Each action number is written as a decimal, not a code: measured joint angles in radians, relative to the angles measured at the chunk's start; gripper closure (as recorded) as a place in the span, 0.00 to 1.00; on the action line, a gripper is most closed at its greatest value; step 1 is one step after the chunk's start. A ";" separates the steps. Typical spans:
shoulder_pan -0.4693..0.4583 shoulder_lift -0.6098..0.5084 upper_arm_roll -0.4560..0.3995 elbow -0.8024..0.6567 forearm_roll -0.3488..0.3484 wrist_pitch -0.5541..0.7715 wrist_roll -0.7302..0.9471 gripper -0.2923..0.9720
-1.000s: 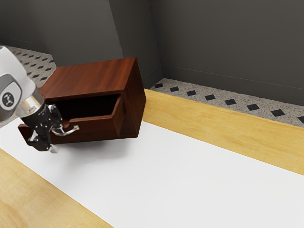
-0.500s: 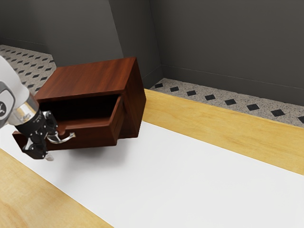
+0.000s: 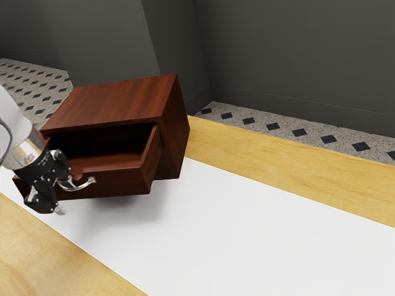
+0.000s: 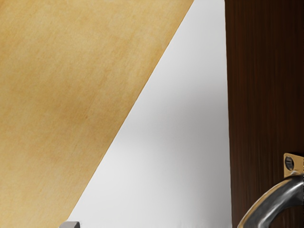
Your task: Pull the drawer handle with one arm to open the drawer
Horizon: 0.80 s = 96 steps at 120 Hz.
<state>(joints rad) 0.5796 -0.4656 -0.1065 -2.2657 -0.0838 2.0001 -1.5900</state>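
The drawer handle (image 3: 78, 184), a curved grey metal bar, sits right against the black hand (image 3: 49, 196) at the exterior view's left edge. Whether the hand is pinching it or merely standing spread beside it, I cannot tell. In the wrist view the drawer handle (image 4: 270, 204) arcs out of a small brass plate (image 4: 293, 164) fixed on the dark wood drawer front (image 4: 263, 85). The drawer (image 3: 114, 177) stands partly pulled out of the reddish-brown cabinet (image 3: 120, 103), toward the exterior view's left, and its dark interior shows under the cabinet's top. The cabinet rests on the white strip (image 3: 216, 228) that runs along the desk (image 3: 271, 163), whose bare light wood shows on both sides of the strip. Beyond the desk lie a tiled floor (image 3: 296, 131) with black diamonds and plain grey walls (image 3: 278, 49).
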 joint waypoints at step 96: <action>0.006 0.012 0.002 0.024 -0.009 0.015 0.000 0.50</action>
<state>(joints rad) 0.5856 -0.4535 -0.1044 -2.2421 -0.0927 2.0151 -1.5900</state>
